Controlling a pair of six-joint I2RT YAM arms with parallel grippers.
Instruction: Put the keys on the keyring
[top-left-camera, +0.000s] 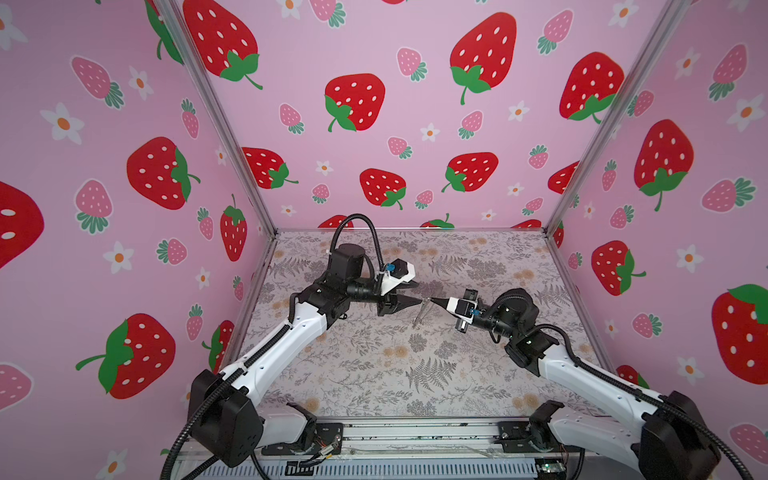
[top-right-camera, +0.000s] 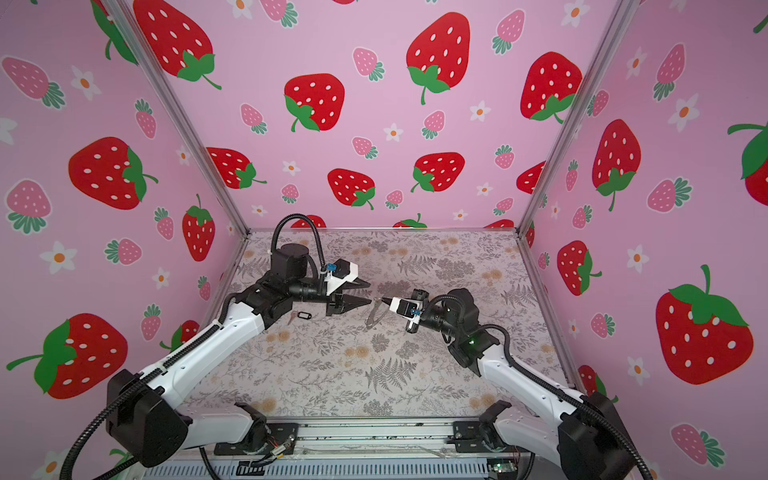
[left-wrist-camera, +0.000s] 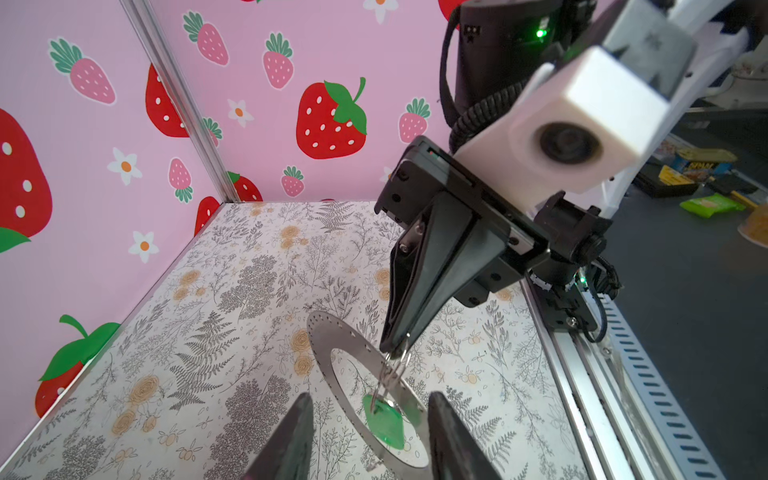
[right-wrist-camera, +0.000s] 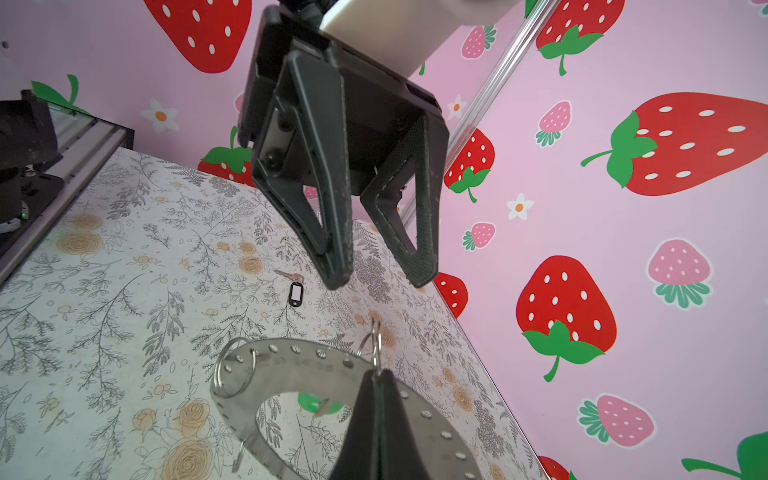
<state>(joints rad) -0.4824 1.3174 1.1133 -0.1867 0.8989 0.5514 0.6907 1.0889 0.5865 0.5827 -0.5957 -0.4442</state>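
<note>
While the right gripper (top-left-camera: 432, 299) is pinched shut on a wire loop of the keyring (top-left-camera: 420, 312), both top views show the ring hanging edge-on off its tips, long axis about 1 to 7 o'clock. Whether its low end touches the table (top-left-camera: 374, 374) is too small to tell. The left gripper (top-left-camera: 419, 292) sits just at 9 o'clock of that, jaws partway apart, nothing in them. In a top view the black-rimmed key (top-right-camera: 306, 316) lies flat on the table at roughly 8 o'clock from the left gripper (top-right-camera: 369, 292), beside the left forearm, long axis near 9-to-3. The keyring (top-right-camera: 373, 315) is on the other side, about 4 o'clock. Left wrist view: the right gripper (left-wrist-camera: 395, 347) clamps the loop and the green key (left-wrist-camera: 384, 424) dangles under it against the keyring (left-wrist-camera: 332, 345). It looks already threaded, though blur leaves that unsure. The left fingers (left-wrist-camera: 295, 440) flank it without touching. Right wrist view: the left gripper (right-wrist-camera: 378, 283) is open and empty above the ring. The keyring (right-wrist-camera: 282, 368) is held, the green key (right-wrist-camera: 313, 404) shows through the centre hole, and the black-rimmed key (right-wrist-camera: 295, 294) is well apart on the table. Judgement: the black-rimmed key is the one not yet on. But first the left gripper should close on the keyring beside it, taking it over before the right gripper opens.
</note>
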